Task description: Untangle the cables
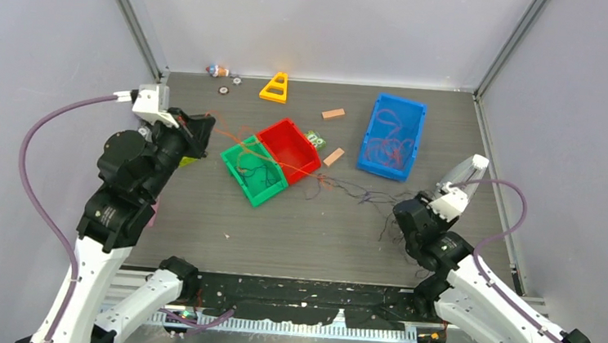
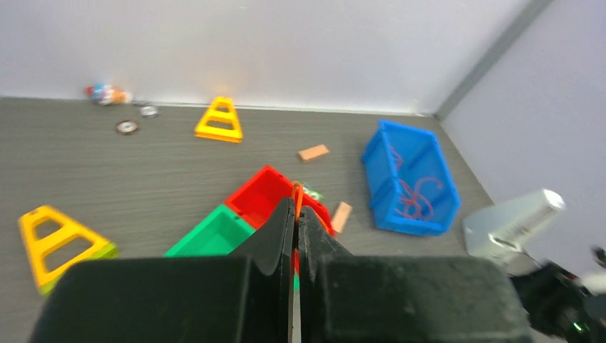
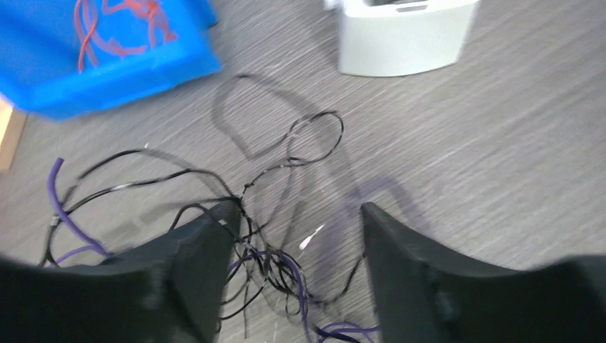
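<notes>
My left gripper (image 1: 199,129) is shut on a thin orange-red cable (image 1: 230,137), held above the table left of the bins. The cable runs from it over the green bin (image 1: 235,174) and red bin (image 1: 275,128) toward the dark tangle. In the left wrist view the jaws (image 2: 296,206) pinch an orange loop (image 2: 295,191). My right gripper (image 1: 405,216) is open and low over the dark purple-black cables (image 1: 368,197). In the right wrist view the tangle (image 3: 271,264) is up off the table between the open fingers (image 3: 300,214), close against the left finger. More red cables (image 1: 385,137) lie in the blue bin (image 1: 401,100).
A white container (image 1: 464,174) lies right of the right gripper. Two wooden blocks (image 1: 333,114) (image 1: 334,157), a yellow triangle (image 1: 275,87) and small parts (image 1: 218,70) are at the back. Another yellow triangle (image 2: 53,243) lies near the left arm. Walls enclose three sides.
</notes>
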Motion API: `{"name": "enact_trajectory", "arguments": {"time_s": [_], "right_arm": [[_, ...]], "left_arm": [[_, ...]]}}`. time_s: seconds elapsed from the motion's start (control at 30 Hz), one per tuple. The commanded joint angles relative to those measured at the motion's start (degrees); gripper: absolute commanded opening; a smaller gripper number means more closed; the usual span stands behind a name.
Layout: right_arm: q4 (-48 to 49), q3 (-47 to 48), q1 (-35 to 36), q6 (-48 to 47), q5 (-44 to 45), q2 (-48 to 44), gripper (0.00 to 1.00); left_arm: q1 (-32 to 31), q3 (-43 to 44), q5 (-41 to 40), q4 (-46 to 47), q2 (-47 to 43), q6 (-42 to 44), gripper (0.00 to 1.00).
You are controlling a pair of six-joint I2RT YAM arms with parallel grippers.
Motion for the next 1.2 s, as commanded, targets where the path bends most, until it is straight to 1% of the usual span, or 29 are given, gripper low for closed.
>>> {"name": "enact_trajectory", "arguments": {"time_s": [0.0,0.03,0.07,0.1,0.13,0.17,0.2,0.23,0.37,0.5,0.6,0.7,0.77,0.87,1.07,1.13,1.17], "right_arm": [[11.8,0.4,-0.4,-23.7,-13.8,-3.1,0.86],[16.9,-1.4,-0.4,-26.4,-16.9,-4.2,0.9],[19.8,-2.2,-0.4,-31.7,-24.0,-7.0,0.92],[23.9,-3.6,-0.4,-33.5,-27.0,-8.2,0.95],[25.5,-4.0,-0.4,-36.0,-31.9,-10.0,0.95],[28.6,-4.4,-0.4,-37.4,-34.7,-10.4,0.96],[29.9,-4.3,-0.4,-39.9,-40.2,-10.3,0.96],[31.4,-3.5,-0.4,-41.0,-42.3,-9.8,0.96],[34.3,0.1,-0.2,-46.0,-53.9,-2.5,0.96],[40.4,2.6,1.3,-47.8,-60.6,5.0,0.96],[44.4,5.7,4.9,-50.3,-61.4,10.3,0.97],[45.9,8.7,10.6,-55.7,-59.6,17.7,0.97],[47.4,11.0,12.2,-57.6,-59.9,22.1,0.97],[50.4,12.5,12.8,-59.1,-60.9,28.8,0.97],[56.8,13.3,13.1,-57.7,-60.3,39.2,0.96],[58.6,13.3,13.1,-56.9,-59.9,42.1,0.94],[59.8,13.1,13.1,-56.3,-59.7,42.9,0.91]], "left_arm": [[0.4,-1.9,20.4,11.7,0.5,2.6,0.0],[0.4,-1.8,23.6,12.1,1.2,2.4,0.0],[0.4,-1.8,26.3,12.4,2.0,2.1,0.0],[0.4,-1.9,28.4,12.7,2.8,1.6,0.0],[0.4,-2.1,30.4,13.1,3.3,1.2,0.0],[0.4,-2.4,31.7,13.6,3.8,0.7,0.0],[0.4,-2.7,32.6,14.1,4.1,0.4,0.0],[0.4,-3.0,32.7,14.5,4.2,0.1,0.0],[0.4,-3.1,31.8,14.2,4.1,0.7,0.0],[0.4,-2.2,31.6,13.6,4.2,1.1,0.0],[0.4,-1.7,31.3,13.0,4.1,1.5,0.0],[0.4,-1.5,31.0,12.9,3.9,1.7,0.0],[0.4,-1.4,30.9,12.8,3.8,1.7,0.0],[0.4,-1.0,30.9,12.6,3.7,1.8,0.0],[0.4,0.2,28.8,11.4,3.2,2.9,0.0],[0.4,0.8,28.0,10.9,3.0,3.6,0.0],[0.4,1.0,27.4,10.5,2.8,4.0,0.0]]}}
